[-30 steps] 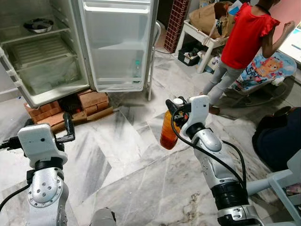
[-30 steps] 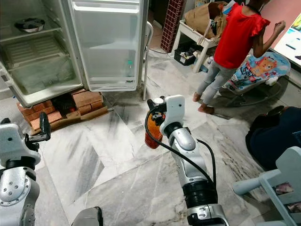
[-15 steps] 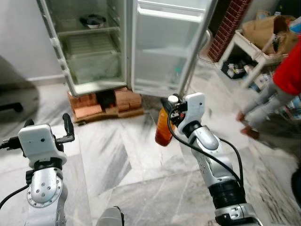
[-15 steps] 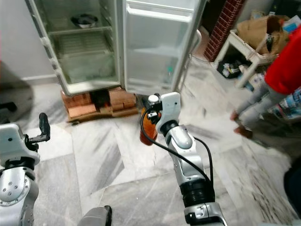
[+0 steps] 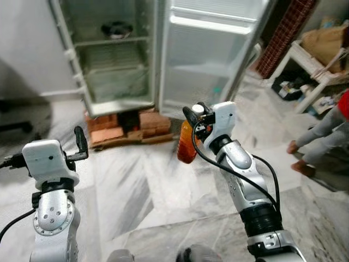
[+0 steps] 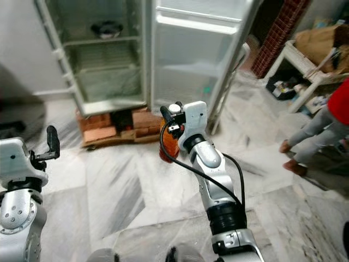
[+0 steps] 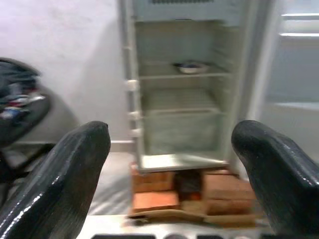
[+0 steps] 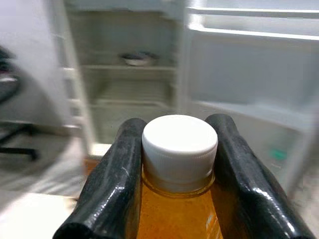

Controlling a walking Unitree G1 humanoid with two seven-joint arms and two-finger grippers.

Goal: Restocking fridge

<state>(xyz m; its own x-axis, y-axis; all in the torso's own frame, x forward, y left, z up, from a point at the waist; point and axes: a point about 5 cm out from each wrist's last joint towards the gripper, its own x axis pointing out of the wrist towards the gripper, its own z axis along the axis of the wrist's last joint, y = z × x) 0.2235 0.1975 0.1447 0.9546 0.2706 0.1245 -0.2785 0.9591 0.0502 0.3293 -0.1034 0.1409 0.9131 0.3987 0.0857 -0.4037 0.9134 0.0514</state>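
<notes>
My right gripper (image 5: 194, 112) is shut on the neck of an orange bottle (image 5: 185, 145) with a white cap (image 8: 179, 145), held upright above the marble floor. In the right wrist view both fingers (image 8: 117, 180) press against the cap's sides. The open fridge (image 5: 112, 65) stands ahead on bricks, its door (image 5: 215, 52) swung to the right. A dark bowl (image 5: 116, 28) sits on an upper shelf, and a small green-capped bottle (image 5: 217, 90) stands in the door shelf. My left gripper (image 7: 172, 132) is raised at the left, open, with nothing in it.
Red bricks (image 5: 124, 123) prop up the fridge base. A person's legs (image 5: 322, 136) show at the right edge, near a white table (image 5: 305, 54) with paper bags. A dark chair (image 5: 16, 112) stands at the far left by the wall.
The camera has swung left, so the fridge is now centred and the person has slid to the right edge. The right gripper still holds the bottle.
</notes>
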